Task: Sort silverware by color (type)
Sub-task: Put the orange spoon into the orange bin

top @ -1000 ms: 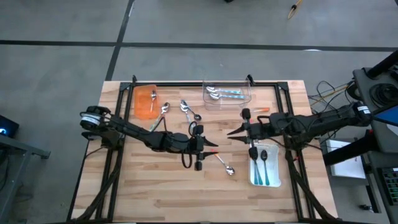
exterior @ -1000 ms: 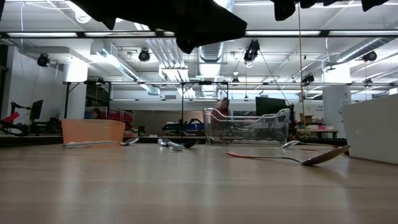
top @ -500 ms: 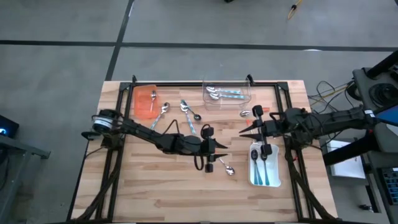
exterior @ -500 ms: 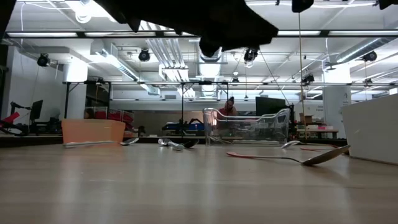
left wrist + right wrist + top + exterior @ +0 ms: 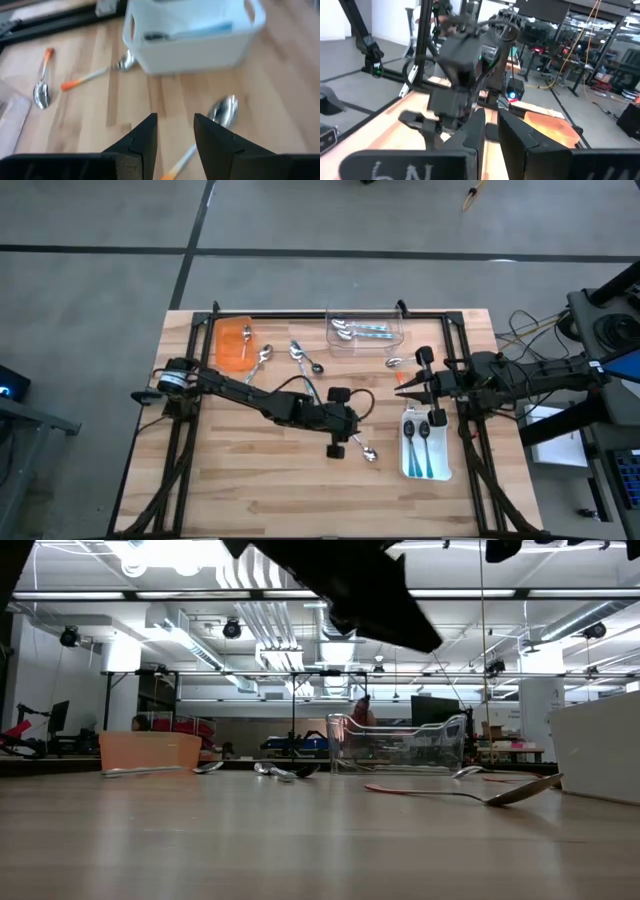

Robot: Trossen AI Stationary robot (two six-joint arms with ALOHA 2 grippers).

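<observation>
The left claw (image 5: pixel 175 120) hangs open and empty over the middle of the bench (image 5: pixel 250 480), fingers apart. An orange-handled spoon (image 5: pixel 223 111) lies flat on the wood just ahead of them, not yet gripped. The right claw (image 5: pixel 400 386) hovers near the right edge beside the white tray (image 5: pixel 448 442), fingers drawn almost together with nothing visible between them. By my reading the sorting is roughly halfway. The white tray holds two teal-handled spoons (image 5: pixel 424 442). The clear tray (image 5: pixel 398 330), at the middle of the far edge, holds at least two spoons whose handles look bluish, though the exact count is hard to make out. The orange tray (image 5: pixel 228 358), at the far left corner, holds a single spoon (image 5: pixel 247 335). Left loose on the bench are about six: the orange-handled one in front of the left claw, two more orange-handled spoons (image 5: pixel 85 79) between the clear and white trays, and about three spoons (image 5: pixel 265 357) scattered between the orange and clear trays, at least one looking plain silver. The three loose orange ones presumably belong in the orange tray, so most of that colour has yet to be carried across the bench.
</observation>
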